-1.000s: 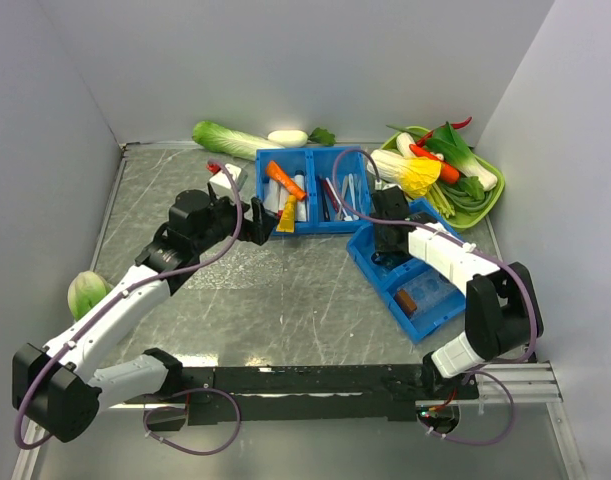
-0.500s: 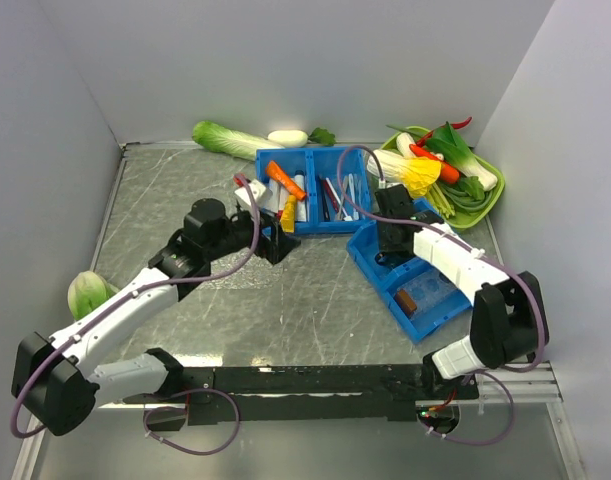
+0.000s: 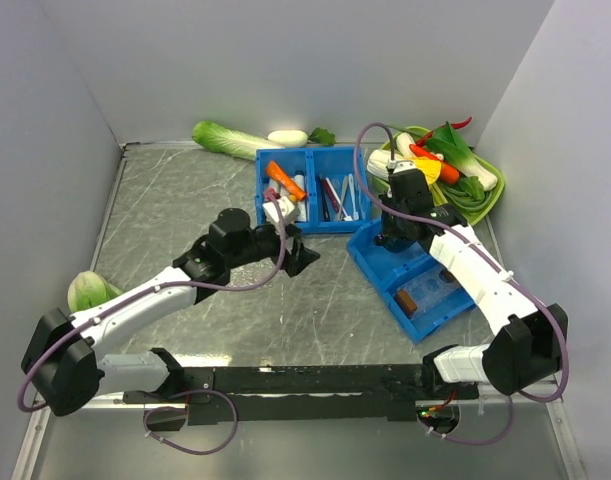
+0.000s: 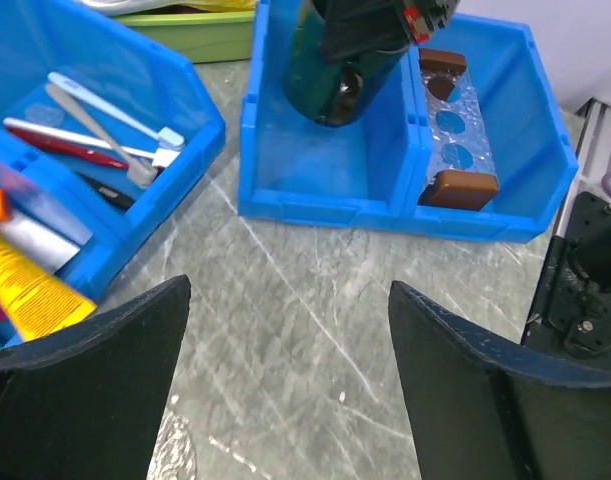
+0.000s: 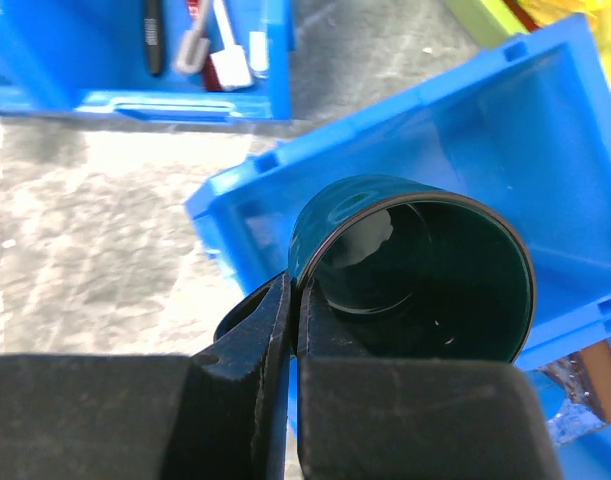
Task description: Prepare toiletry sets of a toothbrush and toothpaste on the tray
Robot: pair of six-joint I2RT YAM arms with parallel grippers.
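Observation:
My left gripper (image 3: 303, 258) is open and empty, high over bare table between the two blue bins; its tips (image 4: 285, 290) frame the table. A dark red toothbrush (image 4: 65, 148) lies among white ones in the far bin's right compartment (image 3: 325, 198). A yellow toothpaste tube (image 4: 30, 290) and an orange one (image 3: 282, 177) lie in its left compartment. My right gripper (image 5: 295, 290) is shut on the rim of a dark teal cup (image 5: 425, 270), held over the near blue bin (image 3: 370, 262). A clear frosted patch (image 4: 455, 130), seemingly the tray, lies in that bin between brown blocks.
The far blue bin (image 3: 315, 225) stands at the back centre. A green dish of vegetables (image 3: 485, 205) is at the back right. A long cabbage (image 3: 230, 140) lies at the back and a small cabbage (image 3: 85, 292) at the left edge.
My left arm has swung right and towards me, away from the tube compartment, with nothing in its jaws. My right arm has risen and shifted back a little with the cup.

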